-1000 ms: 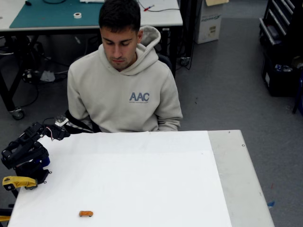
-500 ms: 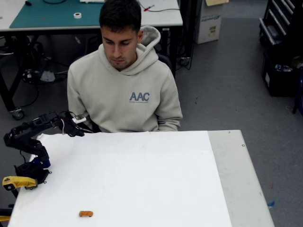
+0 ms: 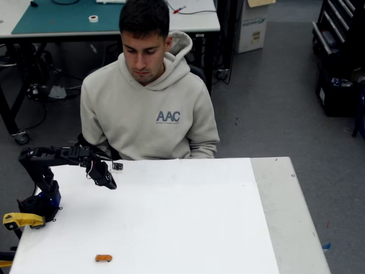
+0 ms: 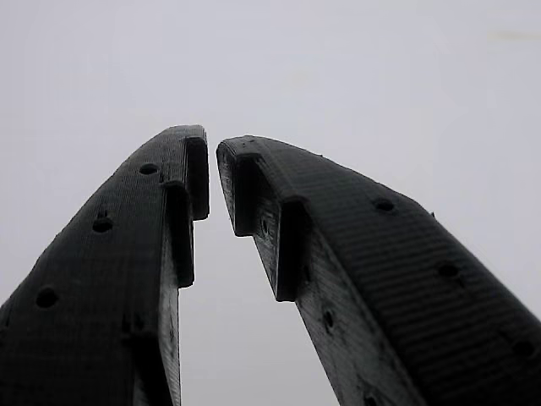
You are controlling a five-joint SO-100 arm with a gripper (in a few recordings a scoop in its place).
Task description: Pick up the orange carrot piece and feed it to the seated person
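The orange carrot piece (image 3: pixel 103 258) lies on the white table (image 3: pixel 188 228) near its front left edge. My black gripper (image 3: pixel 108 181) hangs over the table's far left part, pointing down, well behind the carrot piece. In the wrist view the gripper (image 4: pixel 212 161) has its tips almost touching, shut with nothing between them, and plain white tabletop lies below. The seated person (image 3: pixel 149 108), in a beige hooded sweatshirt, sits behind the table's far edge and looks down.
The arm's base (image 3: pixel 40 205) stands at the table's left edge with a yellow clamp (image 3: pixel 20 220) beside it. A bare grey strip (image 3: pixel 285 211) runs along the table's right side. Behind the person stands a workbench (image 3: pixel 68 17).
The arm has unfolded from its base and swung right over the table. The gripper now points down over the white surface. The carrot piece has not moved.
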